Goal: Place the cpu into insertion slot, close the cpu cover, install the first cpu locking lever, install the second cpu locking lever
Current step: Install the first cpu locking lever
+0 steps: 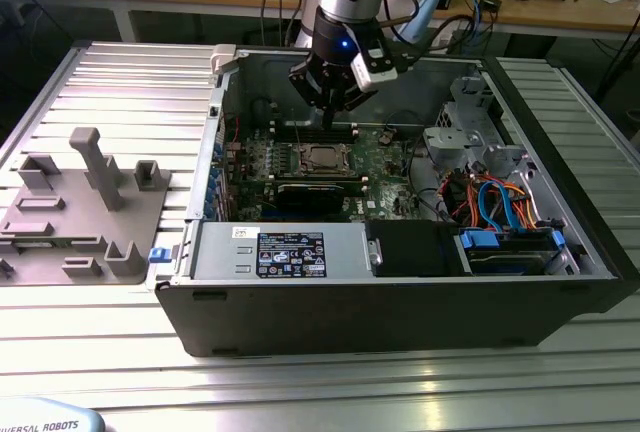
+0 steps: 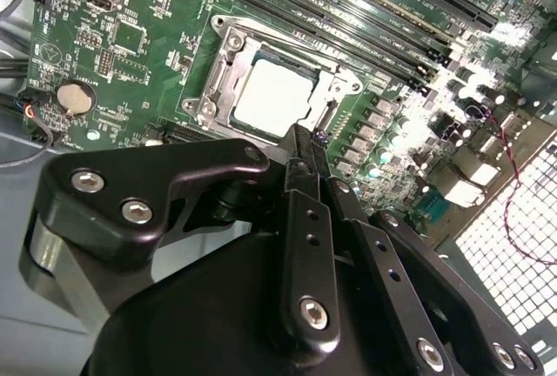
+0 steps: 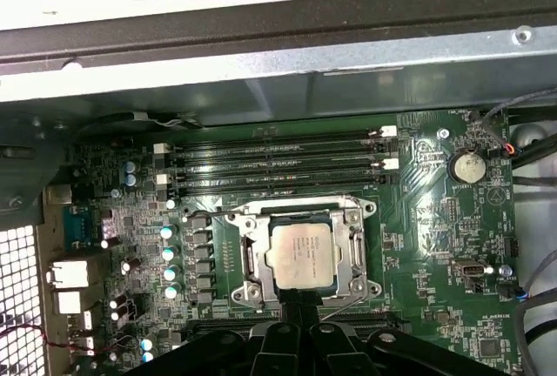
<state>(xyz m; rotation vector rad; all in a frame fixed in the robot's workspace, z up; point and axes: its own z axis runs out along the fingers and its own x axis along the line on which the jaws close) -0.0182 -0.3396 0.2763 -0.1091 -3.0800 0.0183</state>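
Arm: reaching down into an open computer case (image 1: pixel 400 292), wrist roughly vertical. Gripper (image 2: pixel 306 145): fingers (image 2: pixel 300 219) pressed together, holding nothing, tips poised just beside the socket's edge. Cpu (image 3: pixel 300 254): seated in the insertion slot (image 3: pixel 245 258) (silver top showing through the cpu cover (image 3: pixel 352 250), which lies flat over it). Green circuit board (image 3: pixel 435 245) inside the case; case rests on a ribbed metal table (image 1: pixel 120 82); grey fixture block (image 1: pixel 80 217) at the exterior view's left.
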